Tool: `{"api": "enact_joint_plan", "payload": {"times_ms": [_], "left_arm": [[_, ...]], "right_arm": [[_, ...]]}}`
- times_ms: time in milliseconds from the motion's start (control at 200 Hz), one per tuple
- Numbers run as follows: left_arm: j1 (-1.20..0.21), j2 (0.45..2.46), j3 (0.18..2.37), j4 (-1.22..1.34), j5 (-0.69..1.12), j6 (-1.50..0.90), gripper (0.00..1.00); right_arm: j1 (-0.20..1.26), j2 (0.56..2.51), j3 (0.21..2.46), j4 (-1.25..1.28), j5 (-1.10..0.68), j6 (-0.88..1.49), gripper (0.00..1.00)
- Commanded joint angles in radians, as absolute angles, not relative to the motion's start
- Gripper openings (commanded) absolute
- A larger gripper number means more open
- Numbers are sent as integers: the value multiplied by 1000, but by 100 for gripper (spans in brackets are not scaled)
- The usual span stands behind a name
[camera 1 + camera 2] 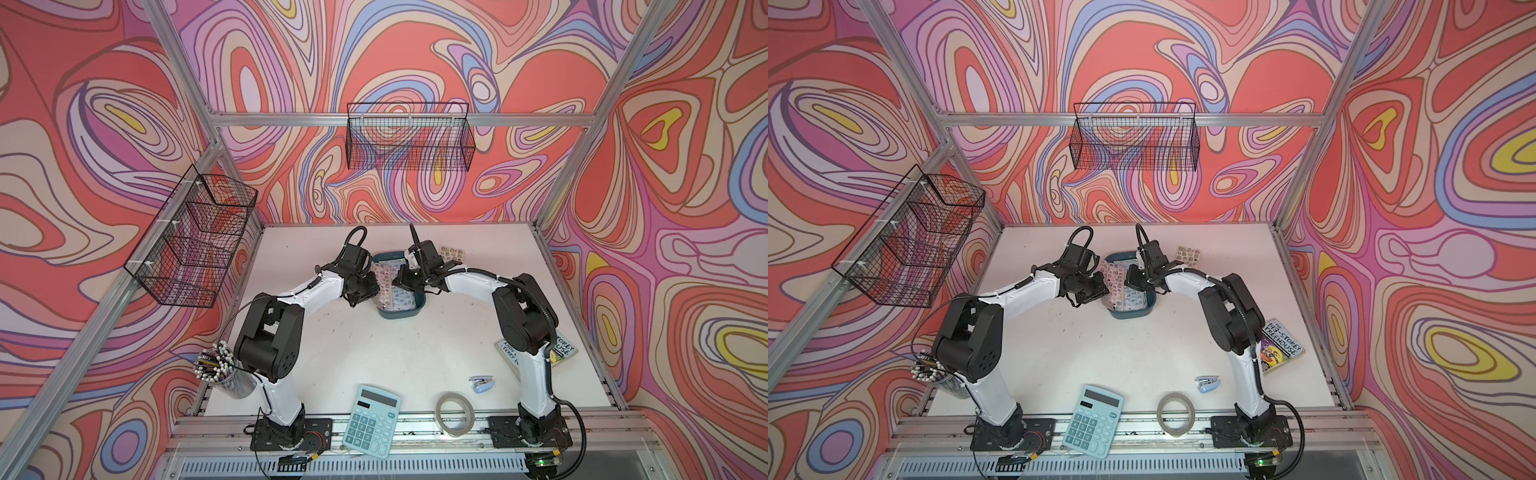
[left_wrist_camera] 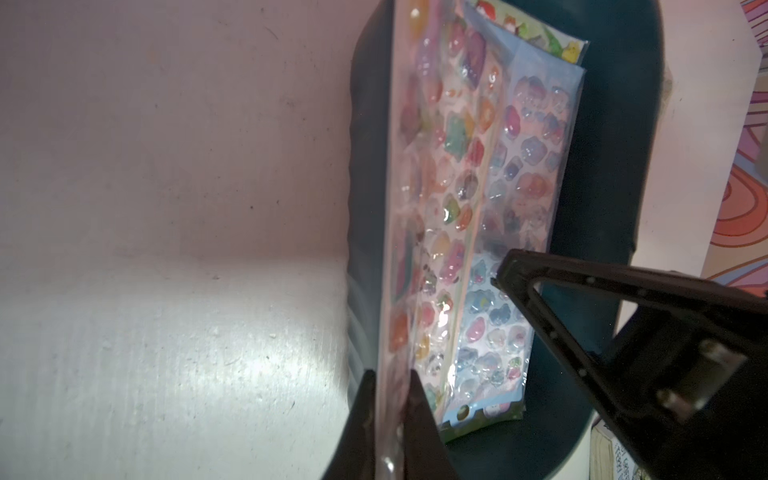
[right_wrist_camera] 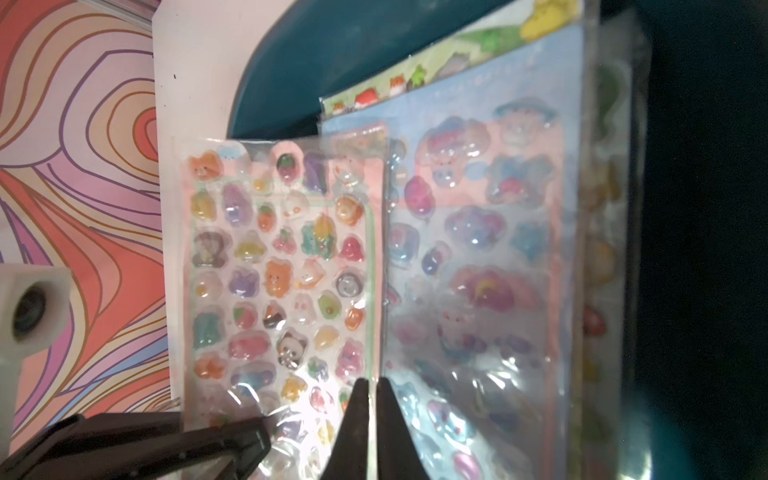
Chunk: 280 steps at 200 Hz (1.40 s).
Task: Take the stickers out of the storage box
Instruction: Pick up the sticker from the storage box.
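Pinching step under way: left gripper (image 2: 390, 419) is clenched on the edge of a pink sticker sheet (image 2: 411, 174), which stands tilted over the stickers (image 1: 395, 297) in the storage box (image 1: 397, 316), mid-frame in both top views. Right gripper (image 3: 372, 415) is closed against the blue sheet (image 3: 490, 249); whether it grips is unclear. The next move likely calls for lifting clear without dragging neighbouring sheets.

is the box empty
No, several stickers lie inside the box.
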State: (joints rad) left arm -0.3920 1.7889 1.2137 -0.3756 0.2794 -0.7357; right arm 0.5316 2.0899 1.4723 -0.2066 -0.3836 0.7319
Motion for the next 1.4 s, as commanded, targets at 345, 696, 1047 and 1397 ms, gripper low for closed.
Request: {"api": "enact_joint_plan", "payload": {"times_ms": [345,696,1047,1397], "left_arm": [[-396,1695,1241,-428,260,-737,0],[-395,1596,1246,-464,216,-706,0],[-396,1619,1152,-382,245,-708,0],[-396,1731,1144,-284,317,-736,0]], "right_arm": [[530,1962,1429,-178,-347,722,19],[522,1888,1436,-185,-317,658,39],[522,1903,1401,-154,-347,695,40],[522,1907,1389,-153,-342,695,40]]}}
